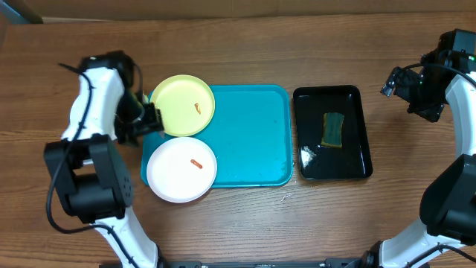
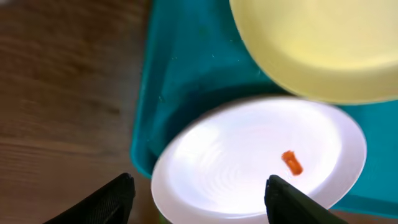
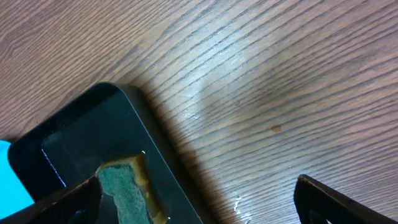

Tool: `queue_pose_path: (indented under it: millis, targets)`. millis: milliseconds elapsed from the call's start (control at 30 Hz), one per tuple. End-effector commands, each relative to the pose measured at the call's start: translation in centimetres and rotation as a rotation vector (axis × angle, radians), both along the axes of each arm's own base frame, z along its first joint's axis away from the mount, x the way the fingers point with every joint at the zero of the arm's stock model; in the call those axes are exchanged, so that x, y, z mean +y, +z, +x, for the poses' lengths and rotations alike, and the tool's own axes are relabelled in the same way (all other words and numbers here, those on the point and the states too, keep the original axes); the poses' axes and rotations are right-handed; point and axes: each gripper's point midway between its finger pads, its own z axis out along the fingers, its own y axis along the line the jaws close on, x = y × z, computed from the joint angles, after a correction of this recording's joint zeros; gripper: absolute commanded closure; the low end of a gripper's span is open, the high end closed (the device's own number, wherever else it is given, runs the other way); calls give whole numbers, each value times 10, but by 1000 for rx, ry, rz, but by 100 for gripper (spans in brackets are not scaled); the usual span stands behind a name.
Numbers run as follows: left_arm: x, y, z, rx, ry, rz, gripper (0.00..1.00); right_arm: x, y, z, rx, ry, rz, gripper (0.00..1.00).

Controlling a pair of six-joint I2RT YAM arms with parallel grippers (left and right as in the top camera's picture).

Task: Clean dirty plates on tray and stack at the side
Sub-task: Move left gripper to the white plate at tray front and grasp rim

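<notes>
Plates, three showing, two at the left end of the turquoise tray (image 1: 253, 134), a third mostly hidden under the left arm. The bench (image 1: 245, 30) is brown wood grain and carries everything. The turquoise tray lies mid-bench, long side running left to right. The black tray (image 1: 357, 167) lies just beside it on the right with a narrow gap, glossy, with a wet sheen inside. The yellow-green plate (image 1: 178, 112) is at the turquoise tray's far left corner, hanging over the rim. The white plate (image 1: 175, 175) is at the near left corner, also over the rim and partly out above the bench. The two plates meet edge to edge; touching or overlapping, cannot tell. The left gripper (image 1: 151, 119) is at the tray's left rim where the plates meet, fingers spread, nothing between them; in the wrist view one finger is over the bench, the other over the white plate. The right gripper (image 1: 394, 80) hangs over the bench just right of the black tray's far end, fingers wide apart, empty. The sponge (image 1: 333, 129), green with a yellow side, lies flat in the black tray. An orange-brown smear (image 1: 197, 108) is on the yellow-green plate, right of centre. A second smear (image 2: 292, 163) is on the white plate.
</notes>
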Motion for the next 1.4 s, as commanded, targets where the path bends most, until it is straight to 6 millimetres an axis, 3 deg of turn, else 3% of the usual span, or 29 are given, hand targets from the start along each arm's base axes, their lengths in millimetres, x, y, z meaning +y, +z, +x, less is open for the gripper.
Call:
queue_pose_path:
  millis: [0, 267, 333, 367, 600, 733, 900, 1067, 1100, 1133, 1367]
  targets:
    - [-6, 24, -15, -95, -7, 108, 30, -3, 18, 5, -53, -5, -14, 0]
    - [-20, 37, -44, -226, 39, 97, 26, -3, 18, 5, -53, -5, -14, 0]
    - [-15, 28, -55, -202, 41, 129, 24, -3, 18, 5, -53, -5, -14, 0]
    - [-10, 22, -58, -190, 48, 153, 17, -3, 18, 5, -53, -5, -14, 0]
    - [9, -18, -78, -145, 173, 206, 23, -3, 18, 5, -53, -5, -14, 0]
    - [11, -31, -84, -140, 205, 182, 38, -3, 18, 5, -53, -5, -14, 0]
    - [-10, -48, -89, -140, 168, 81, 52, -3, 18, 5, -53, -5, -14, 0]
    - [-11, -63, -101, -123, 158, 87, 56, -3, 18, 5, -53, -5, -14, 0]
    - [-12, -64, -102, -120, 158, 87, 67, -3, 18, 5, -53, -5, -14, 0]
    - [-12, -64, -103, -118, 158, 85, 93, -3, 18, 5, -53, -5, -14, 0]
    - [-52, -58, -97, -140, 84, -151, 96, -3, 18, 5, -53, -5, -14, 0]
